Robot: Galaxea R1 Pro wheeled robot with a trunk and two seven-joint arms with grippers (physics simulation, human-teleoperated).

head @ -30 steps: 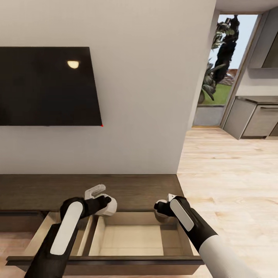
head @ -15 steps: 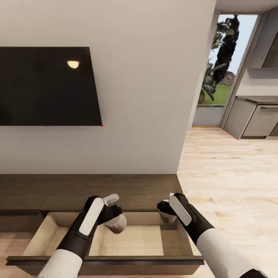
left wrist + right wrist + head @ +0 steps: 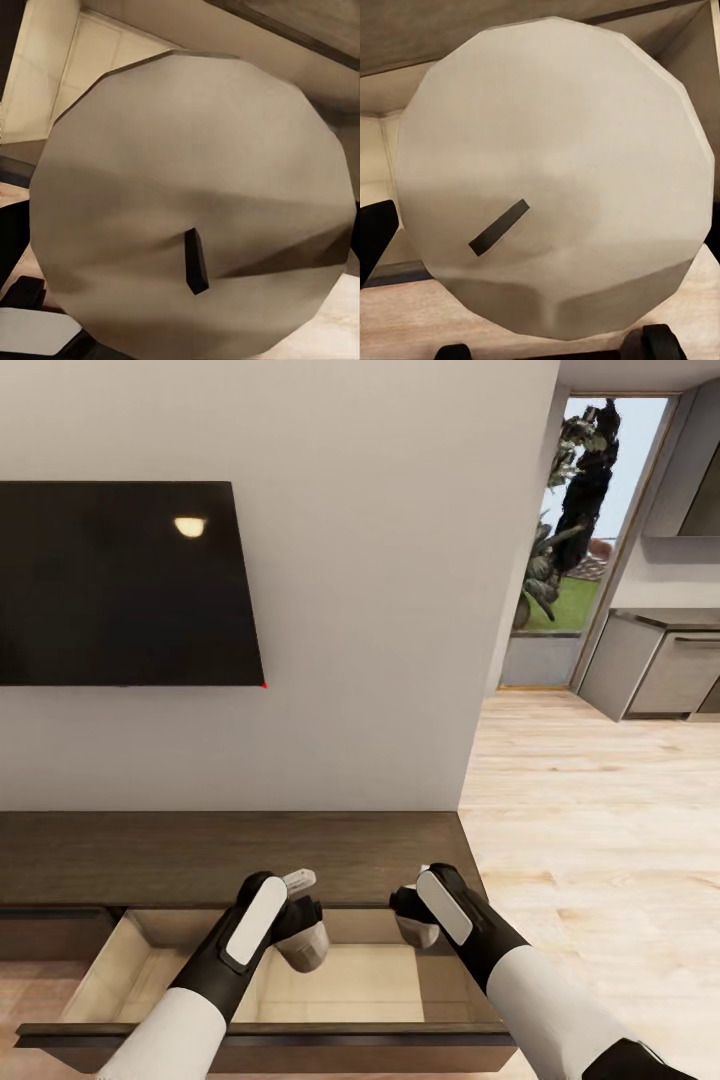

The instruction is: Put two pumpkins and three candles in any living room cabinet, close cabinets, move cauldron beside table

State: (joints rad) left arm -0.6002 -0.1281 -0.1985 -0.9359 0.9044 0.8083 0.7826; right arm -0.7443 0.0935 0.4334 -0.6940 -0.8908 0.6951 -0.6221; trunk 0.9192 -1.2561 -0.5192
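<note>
- Below the wall-mounted TV (image 3: 120,582), our cabinet (image 3: 200,852) has its drawer (image 3: 270,1040) pulled open.
- Over that drawer's back edge, our left gripper (image 3: 305,940) clenches one candle (image 3: 187,217).
- Our right gripper (image 3: 415,928) clenches another candle (image 3: 559,172).

The open drawer (image 3: 340,980) was viewed from above by the head camera and from very close, behind candles (image 3: 195,217), by both wrist cameras.

- One candle (image 3: 305,945), a stubby beige cylinder, is hanging tilted over the open drawer; its round end with a short dark wick (image 3: 196,261) is facing the left wrist camera.
- A second candle (image 3: 416,931) is hanging over the drawer's right part, its wick (image 3: 498,226) slanting.
- The cabinet (image 3: 200,855), long, low and dark brown, is standing against the wall with one drawer (image 3: 270,1045) pulled out.
</note>
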